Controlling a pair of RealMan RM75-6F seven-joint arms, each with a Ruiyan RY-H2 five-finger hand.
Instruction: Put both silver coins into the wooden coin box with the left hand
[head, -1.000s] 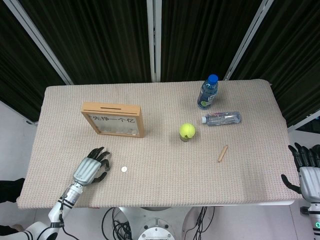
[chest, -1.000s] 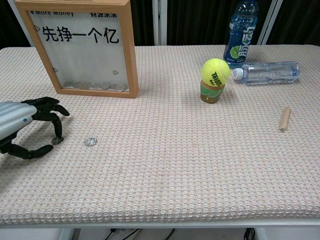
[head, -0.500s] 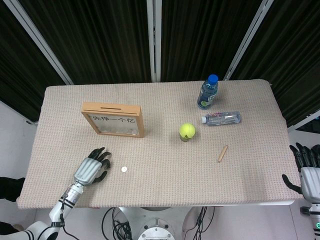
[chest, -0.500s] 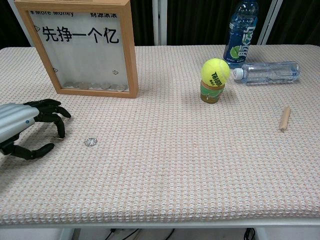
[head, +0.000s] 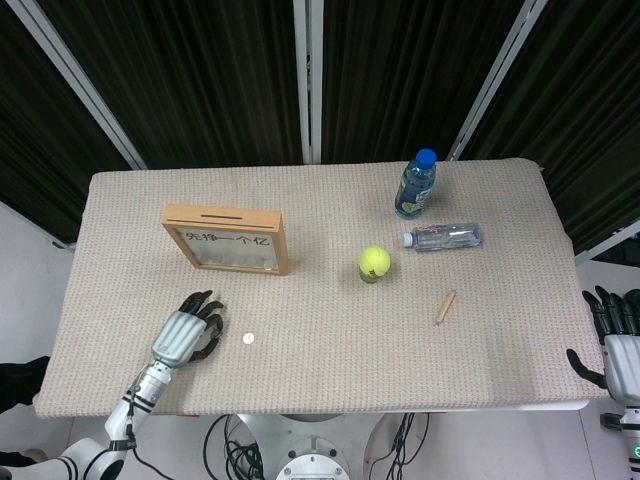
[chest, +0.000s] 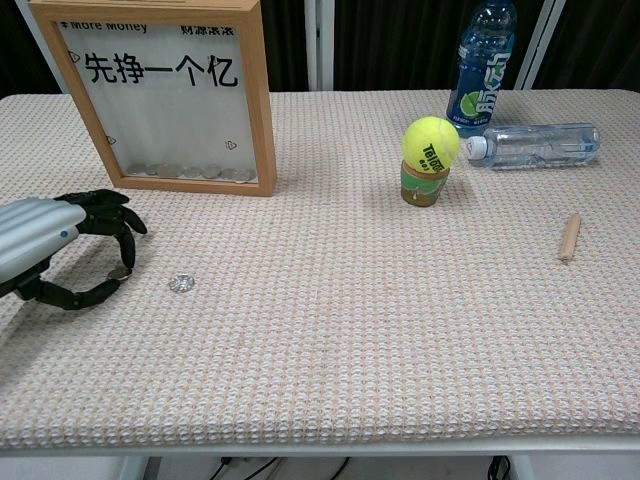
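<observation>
The wooden coin box stands upright at the back left, with several coins along its bottom behind the clear front. One silver coin lies flat on the table mat. Just left of it is my left hand, fingers curled down. A small silver coin shows pinched between a fingertip and the thumb, just above the mat. In the head view this coin is hidden under the hand. My right hand hangs off the table's right edge, fingers spread and empty.
A tennis ball sits on a small stand mid-table. An upright bottle and a lying bottle are at the back right. A wooden stick lies to the right.
My left hand's fingers and thumb have curled closer together around the coin under them, and the hand has shifted slightly toward the box. The loose coin and the right hand are unchanged.
</observation>
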